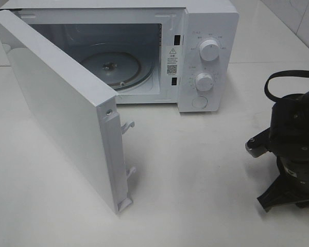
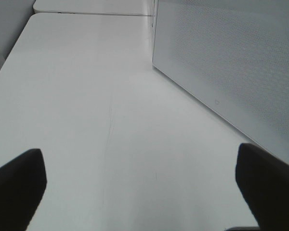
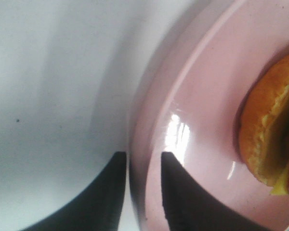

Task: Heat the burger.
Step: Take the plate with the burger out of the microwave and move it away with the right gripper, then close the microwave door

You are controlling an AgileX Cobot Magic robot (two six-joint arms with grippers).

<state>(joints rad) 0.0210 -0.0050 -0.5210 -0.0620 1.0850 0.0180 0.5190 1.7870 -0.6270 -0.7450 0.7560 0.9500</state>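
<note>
**Mostly hidden: burger on the plate at the table's right edge**

Only a cropped slice of the burger point(image 3: 272, 144) shows, blurred: orange-brown bun, yellow cheese, dark patty; it sits on a pink plate point(image 3: 202, 96); the right gripper point(image 3: 143, 192) straddles the plate's rim, fingers narrowly parted; the left gripper point(image 2: 139, 190) gapes wide, empty, beside the microwave door point(image 1: 56, 103).

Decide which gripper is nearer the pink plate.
Right. The right gripper has its fingers astride the pink plate rim; the left gripper hangs over bare table beside the microwave door.
</note>
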